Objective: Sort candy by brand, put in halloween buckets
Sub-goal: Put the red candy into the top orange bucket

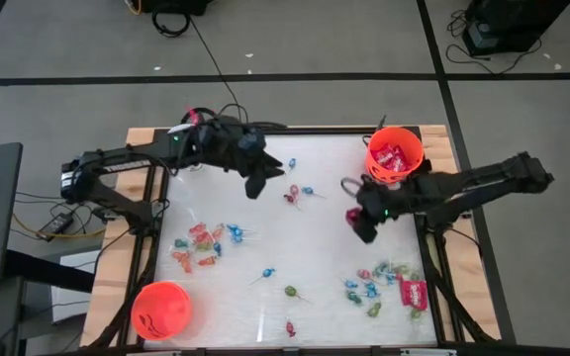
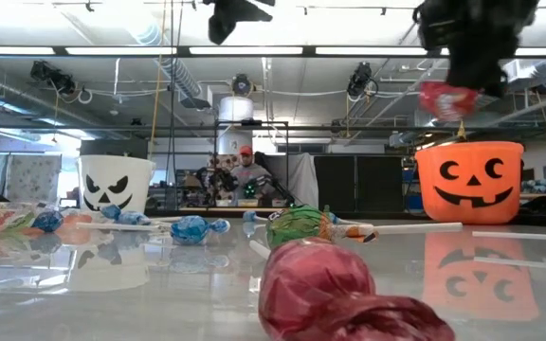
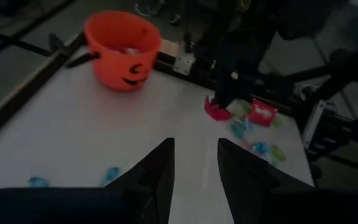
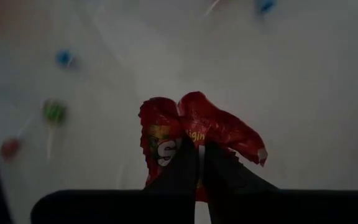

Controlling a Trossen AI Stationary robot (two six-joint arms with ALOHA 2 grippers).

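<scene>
The crumpled red rectangular candy packet [image 4: 197, 140] hangs pinched between the closed fingers of the right gripper [image 1: 356, 220], lifted clear of the table just right of centre in the high view. In the low view the same packet dangles at upper right, above and slightly left of the jack-o'-lantern face on the orange plastic bucket [image 1: 395, 153]. That bucket sits at the upper right of the table and already holds several red packets, so the red sorting looks well under way. By my reading, this packet is due to go in next.

Much is left. One more red packet [image 1: 414, 292] lies at the lower right among blue and green wrapped pieces [image 1: 364, 289]. A cluster of orange-red and blue sweets [image 1: 201, 245] lies left of centre, and a few lollipops [image 1: 300, 191] are scattered near the middle. The second orange bucket [image 1: 161, 309] at lower left appears empty. The white bucket with a black grinning face [image 2: 116, 183] shows only in the low view, at left; its contents cannot be seen.

The left gripper [image 1: 257, 178] hovers above the upper middle of the white table [image 1: 325, 247], its fingers partly open and holding nothing.
</scene>
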